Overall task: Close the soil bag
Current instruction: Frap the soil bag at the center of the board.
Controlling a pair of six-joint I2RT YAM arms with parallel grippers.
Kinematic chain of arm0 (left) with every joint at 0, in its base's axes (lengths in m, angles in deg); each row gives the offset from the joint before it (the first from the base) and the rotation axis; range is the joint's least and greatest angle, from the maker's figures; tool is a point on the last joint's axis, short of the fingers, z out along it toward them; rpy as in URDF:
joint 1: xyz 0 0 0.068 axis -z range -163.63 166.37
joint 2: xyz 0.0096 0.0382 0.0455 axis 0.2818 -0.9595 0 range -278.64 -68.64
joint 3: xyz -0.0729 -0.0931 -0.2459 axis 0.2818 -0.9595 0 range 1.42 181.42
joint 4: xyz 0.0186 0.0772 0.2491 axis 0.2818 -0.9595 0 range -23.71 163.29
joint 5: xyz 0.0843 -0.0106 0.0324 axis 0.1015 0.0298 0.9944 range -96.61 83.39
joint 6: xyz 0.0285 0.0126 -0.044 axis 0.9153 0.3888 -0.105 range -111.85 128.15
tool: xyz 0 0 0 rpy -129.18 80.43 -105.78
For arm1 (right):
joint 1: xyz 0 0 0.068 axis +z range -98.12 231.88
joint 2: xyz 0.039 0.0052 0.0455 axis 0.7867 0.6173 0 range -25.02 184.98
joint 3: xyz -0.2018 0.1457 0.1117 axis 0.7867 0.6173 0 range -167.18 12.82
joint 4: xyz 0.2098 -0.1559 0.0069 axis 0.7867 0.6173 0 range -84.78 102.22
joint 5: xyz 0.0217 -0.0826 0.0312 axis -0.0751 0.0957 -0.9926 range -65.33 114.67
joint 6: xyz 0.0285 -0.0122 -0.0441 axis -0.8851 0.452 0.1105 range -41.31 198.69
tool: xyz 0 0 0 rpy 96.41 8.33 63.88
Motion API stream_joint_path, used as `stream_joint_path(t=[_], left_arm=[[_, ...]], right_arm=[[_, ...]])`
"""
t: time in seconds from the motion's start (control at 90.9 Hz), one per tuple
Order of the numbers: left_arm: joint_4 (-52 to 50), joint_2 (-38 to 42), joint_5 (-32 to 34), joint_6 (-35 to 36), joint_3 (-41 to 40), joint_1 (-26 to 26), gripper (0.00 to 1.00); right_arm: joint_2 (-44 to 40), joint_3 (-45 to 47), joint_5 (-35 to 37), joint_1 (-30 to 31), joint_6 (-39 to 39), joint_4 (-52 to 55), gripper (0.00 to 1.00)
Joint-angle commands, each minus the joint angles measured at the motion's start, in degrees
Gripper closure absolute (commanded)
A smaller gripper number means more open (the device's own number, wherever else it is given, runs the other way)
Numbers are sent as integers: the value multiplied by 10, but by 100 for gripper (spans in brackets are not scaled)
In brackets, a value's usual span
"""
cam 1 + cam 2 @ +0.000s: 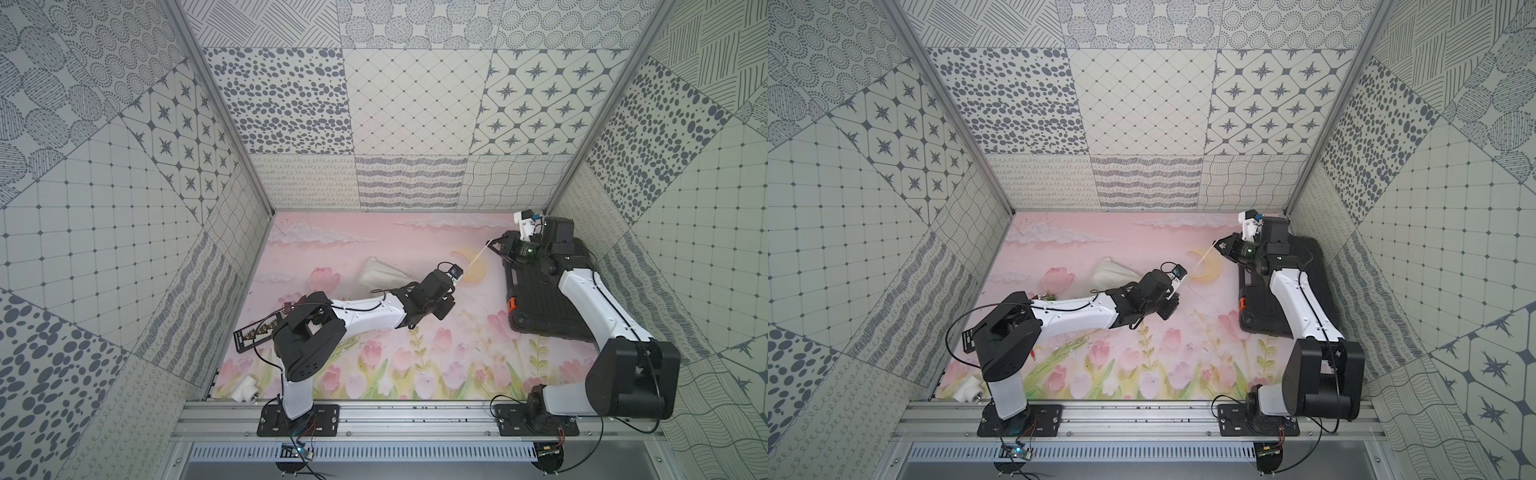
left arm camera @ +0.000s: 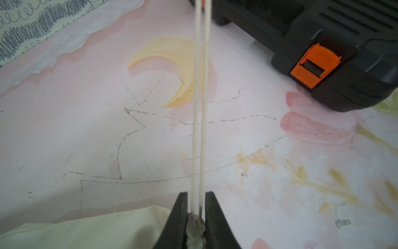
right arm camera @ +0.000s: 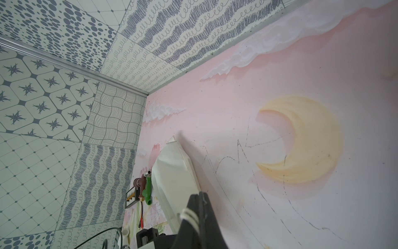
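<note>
Both top views look steeply down from above the front edge of the worktop (image 1: 374, 253), covering all of it. The left wrist view skims low past the left gripper (image 2: 196, 194) toward the case (image 2: 323, 21); the right wrist view faces the far left corner, both showing the moon (image 2: 163, 48).

Soil bag (image 1: 384, 274) lies on mat (image 1: 374, 241); all places reckoned from bag. Neck at bag's right end, wedged between jaws of left gripper (image 2: 196, 194). Cord (image 2: 204, 97) runs from neck rightward and back, over moon print (image 1: 478, 274), to right gripper (image 1: 493, 245), clamped on cord's end. Case (image 1: 544, 307) well right of bag, beyond moon print; right gripper by case's bag-side back corner. Small fittings (image 3: 144, 187) just beside bag, front-left. Card (image 1: 253, 334) farther front-left. Pipe fitting (image 1: 246, 388) farthest front-left, at mat's front edge.
</note>
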Motion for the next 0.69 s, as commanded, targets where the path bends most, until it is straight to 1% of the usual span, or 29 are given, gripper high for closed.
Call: stream_joint_path(t=[0.0, 0.11, 0.209, 0.275, 0.385, 0.44, 0.517, 0.605, 0.682], left_arm=[[-593, -23, 11, -6, -30, 1, 84], [-584, 1, 30, -10, -37, -2, 86], [-535, 58, 20, -4, -47, -8, 83], [-488, 94, -17, 9, -45, -7, 82], [-393, 145, -84, 38, -46, -10, 76], [-357, 159, -108, 48, -47, -19, 73], [-318, 170, -134, 52, -43, -37, 65], [-277, 178, -160, 55, -34, -51, 60], [-235, 185, -184, 57, -22, -54, 47]], right_arm=[[-33, -106, 107, -73, -19, -351, 100], [-34, -96, 83, -71, -29, -356, 100], [-50, -64, 68, -55, -31, -361, 100], [-65, -36, 63, -38, -36, -375, 100], [-90, -4, 46, -6, -37, -379, 100], [-104, 12, 42, 15, -31, -374, 100], [-122, 27, 38, 41, -14, -358, 100], [-134, 38, 34, 67, 0, -346, 100], [-137, 46, 34, 83, 6, -341, 100]])
